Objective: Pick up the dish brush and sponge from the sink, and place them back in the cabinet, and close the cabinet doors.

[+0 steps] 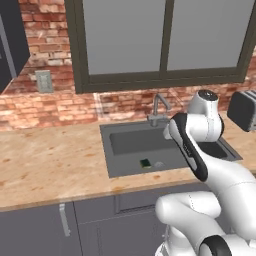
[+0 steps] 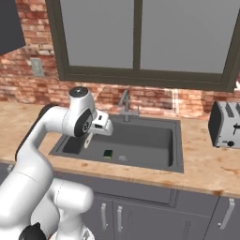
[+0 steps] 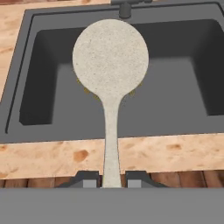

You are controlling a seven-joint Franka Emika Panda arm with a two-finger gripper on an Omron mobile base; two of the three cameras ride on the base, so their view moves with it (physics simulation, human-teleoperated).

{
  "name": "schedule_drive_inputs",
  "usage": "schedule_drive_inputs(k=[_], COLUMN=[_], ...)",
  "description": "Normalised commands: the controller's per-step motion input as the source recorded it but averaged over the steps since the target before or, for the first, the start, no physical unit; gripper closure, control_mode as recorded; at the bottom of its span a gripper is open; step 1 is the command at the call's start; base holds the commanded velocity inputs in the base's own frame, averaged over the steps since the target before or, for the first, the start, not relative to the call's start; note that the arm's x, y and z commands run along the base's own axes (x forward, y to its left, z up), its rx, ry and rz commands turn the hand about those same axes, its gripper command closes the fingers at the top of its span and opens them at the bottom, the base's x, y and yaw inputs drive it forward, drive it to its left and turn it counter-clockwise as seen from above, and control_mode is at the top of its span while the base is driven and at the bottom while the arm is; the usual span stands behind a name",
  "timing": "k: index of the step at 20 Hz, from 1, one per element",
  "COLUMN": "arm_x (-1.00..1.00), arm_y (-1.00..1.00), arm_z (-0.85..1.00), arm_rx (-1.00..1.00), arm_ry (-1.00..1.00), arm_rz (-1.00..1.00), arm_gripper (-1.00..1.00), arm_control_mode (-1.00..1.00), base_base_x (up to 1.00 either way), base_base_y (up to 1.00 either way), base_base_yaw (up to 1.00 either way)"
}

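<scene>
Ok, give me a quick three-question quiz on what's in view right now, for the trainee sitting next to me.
1. True or false: the jaws are shut on the handle of the brush.
2. Where is the sponge? A: on the floor of the sink. B: on the counter. C: held in the jaws.
3. Fill in: the appliance on the counter to the right of the sink is a ____.

Key: 1 true. 2 A. 3 toaster.
</scene>
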Motion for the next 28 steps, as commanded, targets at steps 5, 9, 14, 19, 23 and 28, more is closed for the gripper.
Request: schedule_drive_inputs(k=[5, 9, 14, 19, 23, 28], arm_x=[0.00, 0.00, 0.00, 0.00, 0.00, 0.00], arm_y=[0.00, 0.00, 0.00, 0.00, 0.00, 0.00], arm_z=[0.00, 0.00, 0.00, 0.00, 0.00, 0.00], arm_rx=[0.00, 0.00, 0.00, 0.00, 0.00, 0.00], arm_ry=[0.00, 0.00, 0.00, 0.00, 0.00, 0.00], arm_rz=[0.00, 0.00, 0.00, 0.00, 0.00, 0.00], arm_gripper=[1.00, 1.00, 1.00, 1.00, 1.00, 1.00], arm_control_mode=[1.00, 1.00, 1.00, 1.00, 1.00, 1.00], base_base_x=[-0.57, -0.56, -0.50, -0.42, -0.10, 0.00], base_base_y=[0.00, 0.07, 0.23, 0.49, 0.84, 0.94], base_base_yaw=[0.00, 0.00, 0.00, 0.00, 0.00, 0.00])
